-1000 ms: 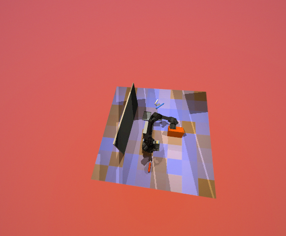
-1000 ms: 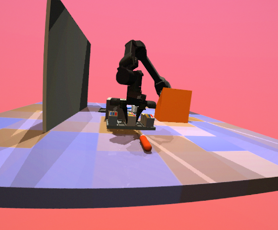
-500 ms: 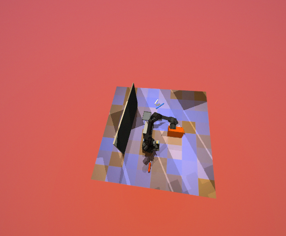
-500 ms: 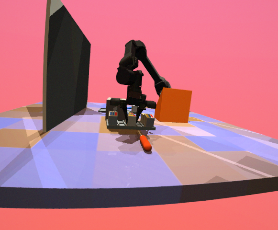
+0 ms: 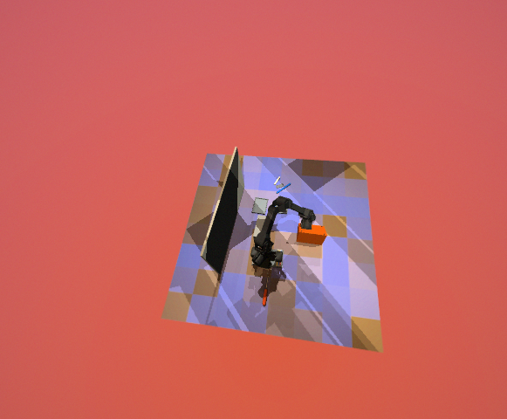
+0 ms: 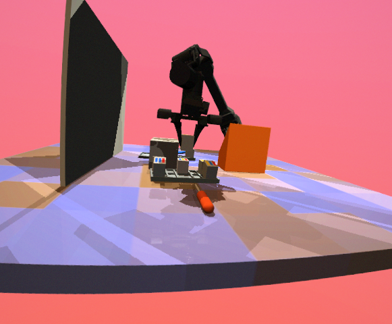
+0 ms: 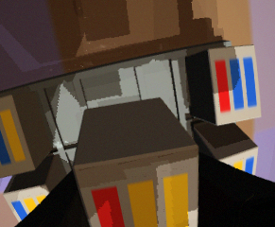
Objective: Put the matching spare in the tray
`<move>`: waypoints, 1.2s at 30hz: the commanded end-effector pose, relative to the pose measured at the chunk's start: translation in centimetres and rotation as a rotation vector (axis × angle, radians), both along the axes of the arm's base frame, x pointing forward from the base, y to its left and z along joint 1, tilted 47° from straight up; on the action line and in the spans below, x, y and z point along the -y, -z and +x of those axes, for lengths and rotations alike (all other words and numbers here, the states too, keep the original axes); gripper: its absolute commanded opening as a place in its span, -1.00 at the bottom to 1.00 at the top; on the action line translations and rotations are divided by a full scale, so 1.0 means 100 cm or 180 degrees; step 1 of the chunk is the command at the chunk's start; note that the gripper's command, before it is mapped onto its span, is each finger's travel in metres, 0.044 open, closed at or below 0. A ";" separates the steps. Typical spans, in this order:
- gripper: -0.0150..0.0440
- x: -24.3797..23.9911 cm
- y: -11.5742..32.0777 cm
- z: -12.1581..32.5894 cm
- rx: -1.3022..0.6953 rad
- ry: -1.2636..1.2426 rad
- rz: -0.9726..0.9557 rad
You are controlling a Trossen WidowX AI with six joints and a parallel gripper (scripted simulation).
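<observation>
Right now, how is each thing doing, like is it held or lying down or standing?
Pincer: closed on a block
Block with one red and two yellow stripes: held up, lifted
Screwdriver: lying down
Big dark panel: standing upright
Orange box: resting on the table
</observation>
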State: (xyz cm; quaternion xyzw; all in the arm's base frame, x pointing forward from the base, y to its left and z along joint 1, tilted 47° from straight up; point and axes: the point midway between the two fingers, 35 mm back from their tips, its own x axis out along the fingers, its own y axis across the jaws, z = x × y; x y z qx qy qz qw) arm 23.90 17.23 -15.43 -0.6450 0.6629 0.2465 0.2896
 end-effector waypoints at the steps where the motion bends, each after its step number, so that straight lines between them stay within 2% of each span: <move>1: -0.49 -0.006 -0.003 0.001 -0.0013 0.0012 -0.0008; 18: -0.49 -0.055 -0.045 0.005 -0.0037 0.0049 -0.0023; 36: -0.49 0.017 -0.150 0.090 -0.0061 -0.0015 0.0163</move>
